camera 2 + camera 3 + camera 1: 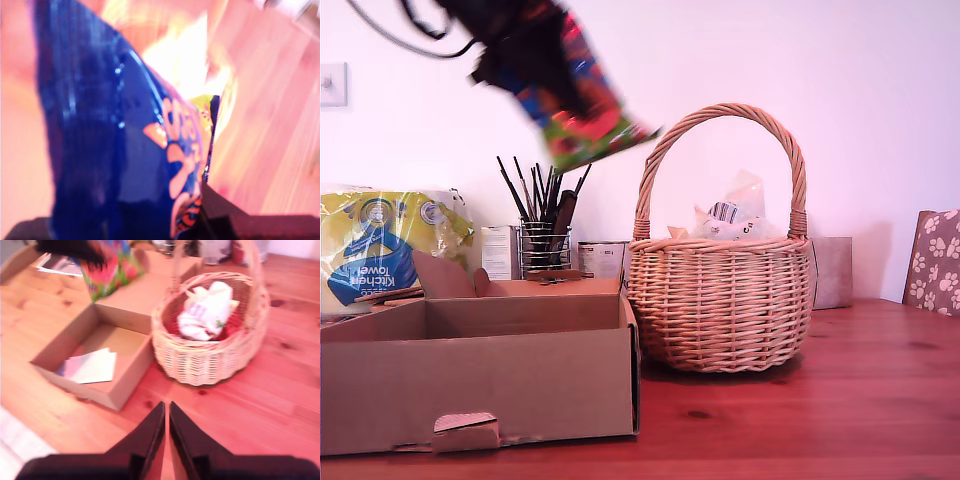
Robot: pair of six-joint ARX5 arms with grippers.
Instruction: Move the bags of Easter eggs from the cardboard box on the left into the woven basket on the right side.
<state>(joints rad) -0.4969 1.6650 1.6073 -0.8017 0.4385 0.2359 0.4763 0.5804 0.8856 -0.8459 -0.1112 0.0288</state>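
Wooden desk (880, 410) bearing a yellow-and-blue kitchen towel pack (380, 250) at the exterior view's left, a wire pot of brushes (545, 235), a small grey-brown box (832, 270), and a paw-print chair back (933, 262) at the right.

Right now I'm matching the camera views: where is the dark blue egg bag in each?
Exterior view: dark blue egg bag hangs high, above the cardboard box.
First wrist view: fills the picture.
Second wrist view: above the box.
Shared landmark: woven basket.
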